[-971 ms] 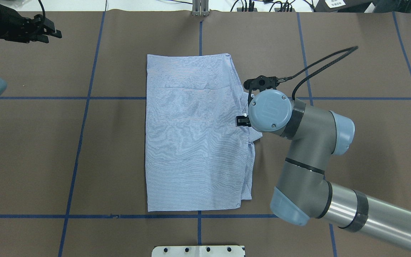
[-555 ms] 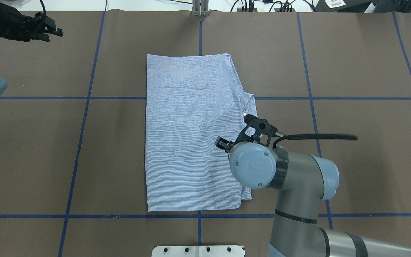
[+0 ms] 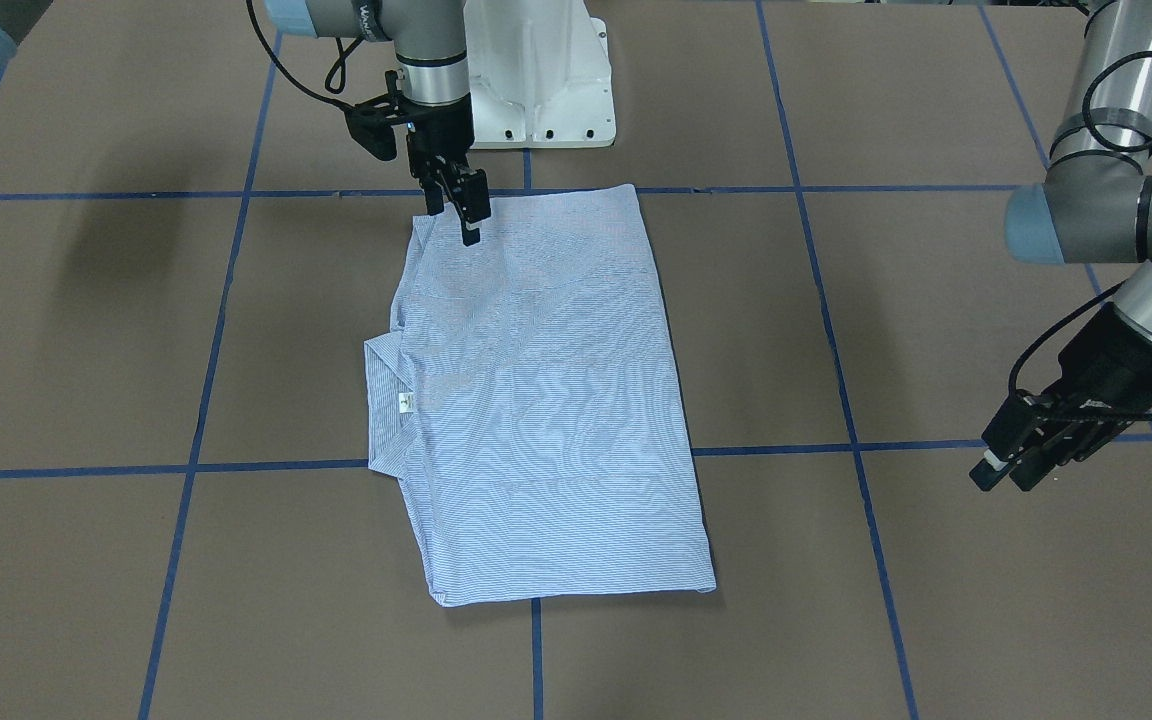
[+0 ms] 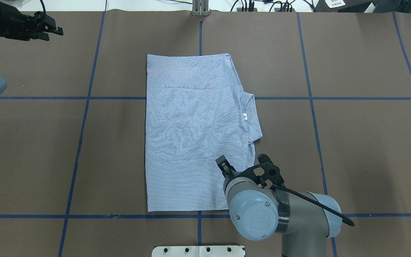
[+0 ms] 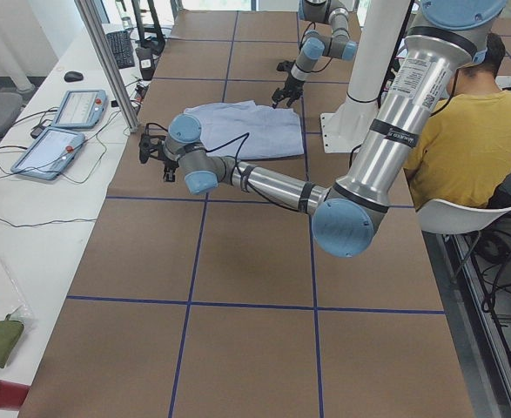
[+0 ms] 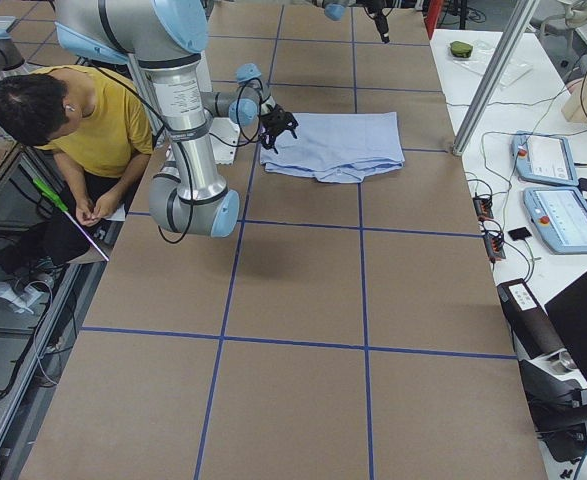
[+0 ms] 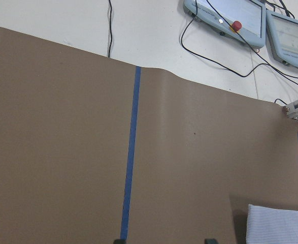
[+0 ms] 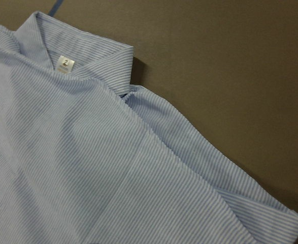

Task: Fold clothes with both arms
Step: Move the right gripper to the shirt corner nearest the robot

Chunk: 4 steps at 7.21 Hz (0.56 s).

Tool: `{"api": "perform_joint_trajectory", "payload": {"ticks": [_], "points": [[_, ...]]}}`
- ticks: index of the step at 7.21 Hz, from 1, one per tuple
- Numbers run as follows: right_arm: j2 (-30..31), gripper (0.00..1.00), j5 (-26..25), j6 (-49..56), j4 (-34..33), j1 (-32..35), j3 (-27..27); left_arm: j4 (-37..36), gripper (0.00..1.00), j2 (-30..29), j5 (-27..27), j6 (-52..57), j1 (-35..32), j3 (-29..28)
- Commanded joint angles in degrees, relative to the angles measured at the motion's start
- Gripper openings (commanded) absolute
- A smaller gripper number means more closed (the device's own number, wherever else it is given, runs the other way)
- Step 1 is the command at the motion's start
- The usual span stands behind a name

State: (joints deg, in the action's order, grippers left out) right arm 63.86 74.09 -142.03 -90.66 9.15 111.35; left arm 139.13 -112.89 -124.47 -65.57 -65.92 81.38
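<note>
Overhead exterior shows us the shirt (image 4: 194, 135) folded into a rectangle mid-table, long axis running away from the robot, collar (image 4: 252, 114) poking out on the robot's right. Our right gripper (image 4: 222, 162) hangs over its near right corner, fingers seemingly wide apart and empty. We judge it far nearer than the left gripper (image 4: 56, 31), also parted, far left.

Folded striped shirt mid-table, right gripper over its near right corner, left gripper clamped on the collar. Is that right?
Not quite. In the overhead view the left gripper hangs over the table at its far left, clear of the striped shirt and its collar. The rest stands: right gripper over the near right corner.
</note>
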Motion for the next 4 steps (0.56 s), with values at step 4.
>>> {"api": "perform_joint_trajectory", "payload": {"ticks": [4], "points": [[2.76, 0.96, -0.27, -5.45, 1.89, -4.13, -0.87, 0.01, 0.62, -0.05, 0.19, 0.0, 0.0, 0.27]]}}
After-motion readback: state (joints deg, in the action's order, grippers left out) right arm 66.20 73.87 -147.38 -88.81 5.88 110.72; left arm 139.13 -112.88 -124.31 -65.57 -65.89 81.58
